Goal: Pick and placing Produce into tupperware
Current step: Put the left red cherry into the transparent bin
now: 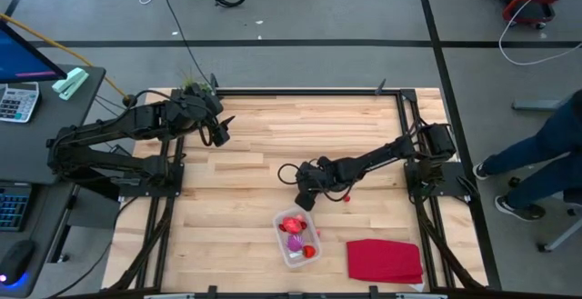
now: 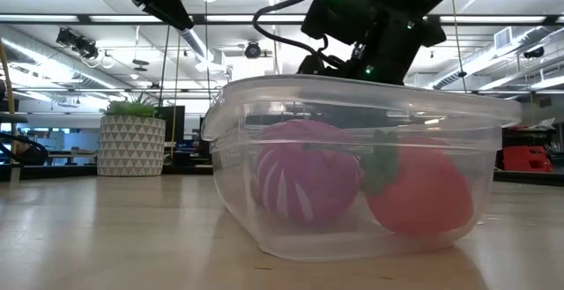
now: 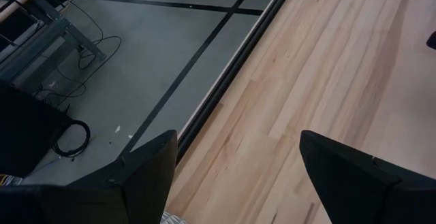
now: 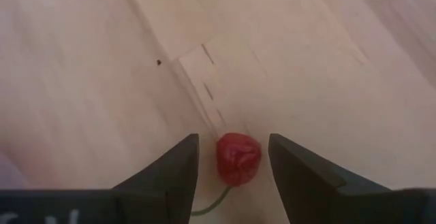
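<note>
We have the right gripper [image 4: 231,163] low over the table's middle with its jaws parted around a small red cherry [image 4: 238,157], stem trailing toward the wrist, just behind the tupperware [image 1: 297,237], while the left gripper [image 3: 235,176] waits spread wide at the far-left corner

The counter [image 1: 255,154] was pale planked wood with a smooth matt grain. The tupperware [image 2: 352,162] was clear, glossy plastic, faintly clouded. Inside, the purple piece [image 2: 304,184] looked ribbed and shiny. The red cloth [image 1: 385,261] lay soft and matt.
</note>
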Tool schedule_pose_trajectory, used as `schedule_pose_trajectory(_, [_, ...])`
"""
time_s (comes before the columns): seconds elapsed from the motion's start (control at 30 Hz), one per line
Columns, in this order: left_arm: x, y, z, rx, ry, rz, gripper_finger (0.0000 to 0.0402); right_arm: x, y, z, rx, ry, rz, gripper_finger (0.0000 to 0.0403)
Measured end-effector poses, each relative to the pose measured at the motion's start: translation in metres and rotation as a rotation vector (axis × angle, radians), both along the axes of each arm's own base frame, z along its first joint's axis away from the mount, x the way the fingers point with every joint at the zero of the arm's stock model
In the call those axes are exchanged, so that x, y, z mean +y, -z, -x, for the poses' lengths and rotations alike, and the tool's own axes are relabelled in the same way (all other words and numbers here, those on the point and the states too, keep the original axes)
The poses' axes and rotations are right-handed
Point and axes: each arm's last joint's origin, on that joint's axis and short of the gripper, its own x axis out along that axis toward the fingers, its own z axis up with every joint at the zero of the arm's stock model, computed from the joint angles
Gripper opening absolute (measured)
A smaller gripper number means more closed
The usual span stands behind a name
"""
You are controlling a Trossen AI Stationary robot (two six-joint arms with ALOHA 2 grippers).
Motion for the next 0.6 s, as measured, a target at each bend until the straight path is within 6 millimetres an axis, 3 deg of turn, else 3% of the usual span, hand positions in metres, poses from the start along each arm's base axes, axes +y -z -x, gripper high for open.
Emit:
schedule_pose_trajectory(0.4, [0.0, 0.001, 0.0, 0.007, 0.0, 0.002, 0.0316, 0.0, 0.001, 0.001, 0.011, 0.015, 0.01, 0.0187])
schedule_pose_trajectory(0.6, [0.0, 0.002, 0.001, 0.023, -0.001, 0.005, 0.0316, 0.003, 0.011, -0.001, 0.027, 0.024, 0.012, 0.0187])
